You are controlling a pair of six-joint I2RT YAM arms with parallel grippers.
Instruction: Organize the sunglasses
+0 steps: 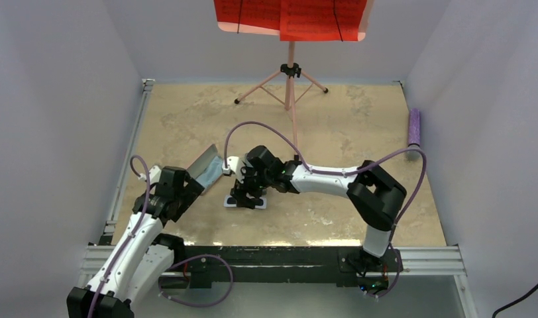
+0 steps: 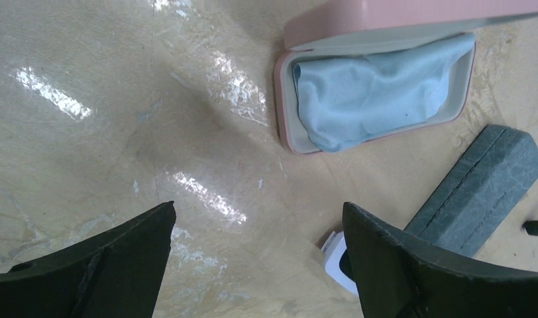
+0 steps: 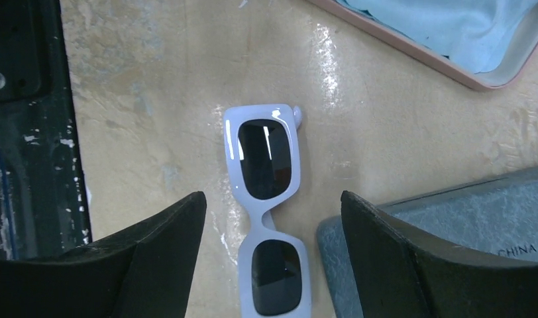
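The white-framed sunglasses (image 3: 266, 212) with dark lenses lie flat on the tabletop, lenses up. My right gripper (image 3: 273, 195) is open and straddles them just above, one finger on each side, not touching. In the top view the right gripper (image 1: 248, 191) hovers over the white pair (image 1: 246, 201). My left gripper (image 2: 258, 207) is open and empty above bare tabletop; a corner of the white pair (image 2: 334, 255) shows by its right finger. In the top view the left gripper (image 1: 187, 189) is left of the glasses. The pink-purple pair is out of view.
An open pink case (image 2: 285, 93) holding a light blue cloth (image 2: 379, 86) lies beyond the glasses, also seen in the top view (image 1: 210, 165). A closed grey-blue case (image 3: 452, 225) lies right beside the white pair. A music stand (image 1: 291, 73) and a purple roll (image 1: 414, 127) are at the back.
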